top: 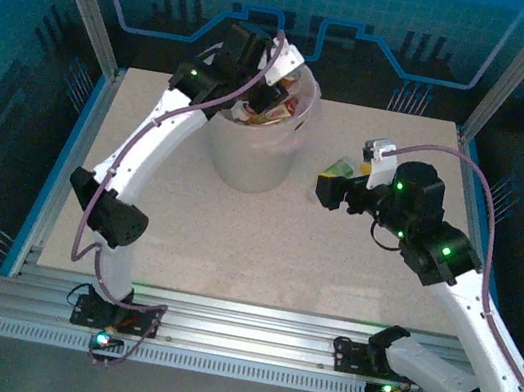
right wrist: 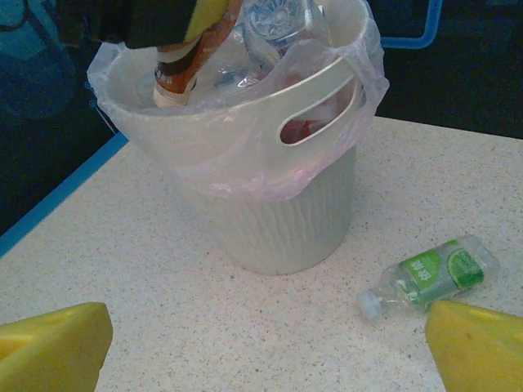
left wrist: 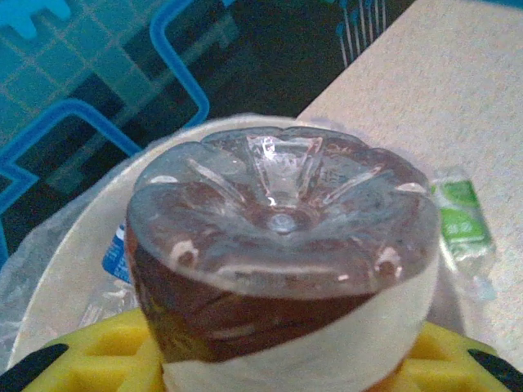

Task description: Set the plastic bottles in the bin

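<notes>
**A:** Item one, left gripper [left wrist: 270,363]?
**B:** Clamped on a copper-labelled bottle [left wrist: 278,220] over the bin [right wrist: 286,220]. The bottle's base faces the wrist camera and its lower end is hard to make out.
**A:** Item two, right gripper [right wrist: 265,355]?
**B:** Spread wide, empty. A green-labelled bottle [right wrist: 433,273] lies on the table [right wrist: 163,286] near the bin, one edge tucked behind a finger.

The left arm is extended far forward, left gripper [top: 258,84] clamped on a brown bottle [left wrist: 282,245]. The right arm is bent, right gripper [top: 329,190] spread wide.
</notes>
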Action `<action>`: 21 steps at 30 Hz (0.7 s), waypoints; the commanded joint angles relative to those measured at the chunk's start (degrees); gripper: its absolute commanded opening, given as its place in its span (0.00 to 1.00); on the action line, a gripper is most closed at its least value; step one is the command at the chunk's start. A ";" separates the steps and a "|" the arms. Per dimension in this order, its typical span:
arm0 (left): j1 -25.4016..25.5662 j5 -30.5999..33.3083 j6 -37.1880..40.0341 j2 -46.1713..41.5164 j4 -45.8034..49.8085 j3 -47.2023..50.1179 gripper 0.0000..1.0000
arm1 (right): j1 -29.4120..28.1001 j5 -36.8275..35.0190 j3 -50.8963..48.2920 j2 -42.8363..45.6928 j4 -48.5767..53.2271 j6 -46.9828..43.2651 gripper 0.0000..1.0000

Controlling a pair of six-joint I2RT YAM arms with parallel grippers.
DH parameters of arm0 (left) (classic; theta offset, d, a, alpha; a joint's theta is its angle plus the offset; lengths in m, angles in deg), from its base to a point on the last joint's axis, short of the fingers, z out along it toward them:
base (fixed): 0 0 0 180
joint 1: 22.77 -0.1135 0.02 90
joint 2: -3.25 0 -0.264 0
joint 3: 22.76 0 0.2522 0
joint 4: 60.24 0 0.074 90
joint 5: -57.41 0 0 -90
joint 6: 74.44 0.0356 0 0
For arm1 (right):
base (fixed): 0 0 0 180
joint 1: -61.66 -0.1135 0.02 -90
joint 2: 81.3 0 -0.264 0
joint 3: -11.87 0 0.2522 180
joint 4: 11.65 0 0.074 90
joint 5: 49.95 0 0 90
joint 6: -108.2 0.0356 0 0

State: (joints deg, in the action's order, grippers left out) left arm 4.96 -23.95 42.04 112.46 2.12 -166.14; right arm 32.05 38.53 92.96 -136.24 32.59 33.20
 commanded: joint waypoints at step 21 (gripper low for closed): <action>2.24 5.31 3.61 5.08 9.30 -8.73 0.96 | 0.52 -1.71 -1.59 1.53 0.75 1.29 1.00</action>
State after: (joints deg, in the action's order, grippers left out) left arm 6.20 -18.85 45.62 117.09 10.95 -171.97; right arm 32.09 37.37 91.56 -135.56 32.74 33.79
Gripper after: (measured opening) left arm 0.952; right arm 0.996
